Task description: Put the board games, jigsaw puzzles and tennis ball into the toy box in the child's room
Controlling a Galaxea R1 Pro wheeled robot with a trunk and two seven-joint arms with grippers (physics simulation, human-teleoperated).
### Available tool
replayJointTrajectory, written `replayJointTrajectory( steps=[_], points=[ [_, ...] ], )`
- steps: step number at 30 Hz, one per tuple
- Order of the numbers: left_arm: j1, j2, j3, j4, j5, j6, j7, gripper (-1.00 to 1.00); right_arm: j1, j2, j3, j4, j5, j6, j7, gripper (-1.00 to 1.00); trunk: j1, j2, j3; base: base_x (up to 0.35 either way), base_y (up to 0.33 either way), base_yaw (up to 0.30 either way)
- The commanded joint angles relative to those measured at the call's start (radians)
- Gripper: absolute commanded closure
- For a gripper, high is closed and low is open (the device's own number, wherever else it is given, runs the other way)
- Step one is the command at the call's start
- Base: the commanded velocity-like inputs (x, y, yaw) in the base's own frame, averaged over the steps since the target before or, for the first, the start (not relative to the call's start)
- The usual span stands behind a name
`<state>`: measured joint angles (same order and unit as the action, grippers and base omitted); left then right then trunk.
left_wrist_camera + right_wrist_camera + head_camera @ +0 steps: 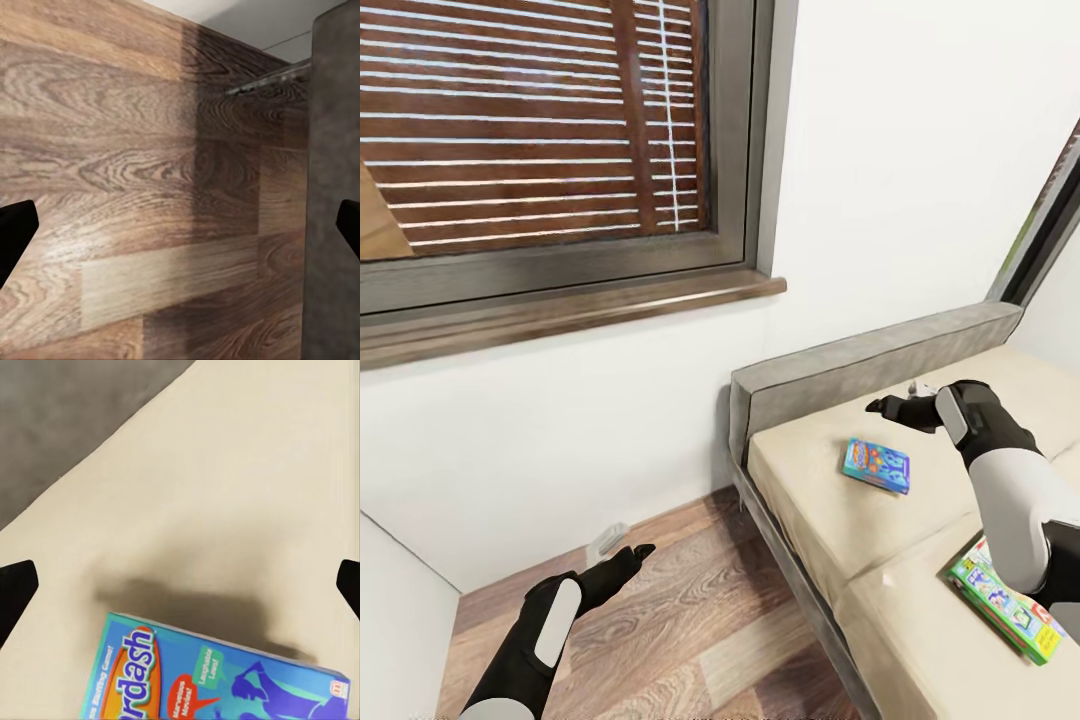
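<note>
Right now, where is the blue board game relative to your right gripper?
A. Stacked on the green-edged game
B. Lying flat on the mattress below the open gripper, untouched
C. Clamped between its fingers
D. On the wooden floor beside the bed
B. The blue board game lies flat on the bed mattress, with the right gripper hovering above it, fingers spread and empty; the green-edged game lies apart, nearer the robot.

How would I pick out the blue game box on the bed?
Find the beige bed under the white wall. The blue cartoon board game lies flat near the grey headboard, below the right gripper. The other board game, green-edged, lies nearer the camera.
</note>
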<state>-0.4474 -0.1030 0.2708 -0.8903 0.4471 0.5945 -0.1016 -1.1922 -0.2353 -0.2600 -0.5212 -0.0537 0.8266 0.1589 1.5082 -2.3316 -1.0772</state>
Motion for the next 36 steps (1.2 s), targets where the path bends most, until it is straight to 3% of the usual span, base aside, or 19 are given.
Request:
replayJointTrajectory(
  steps=[1, 36],
  points=[
    [-0.001, -0.001, 0.005, -0.001, 0.001, 0.007, -0.004, -1.00, -0.001, 0.000, -0.003, -0.001, -0.005, 0.005, -0.001, -1.00, 0.000, 0.000, -0.003, 0.000, 0.000, 0.000],
    [-0.001, -0.001, 0.005, -0.001, 0.000, 0.007, -0.005, -1.00, 0.006, -0.022, -0.002, 0.004, -0.005, 0.000, 0.000, -1.00, 0.000, 0.000, -0.060, 0.000, 0.000, 0.000]
  ],
)
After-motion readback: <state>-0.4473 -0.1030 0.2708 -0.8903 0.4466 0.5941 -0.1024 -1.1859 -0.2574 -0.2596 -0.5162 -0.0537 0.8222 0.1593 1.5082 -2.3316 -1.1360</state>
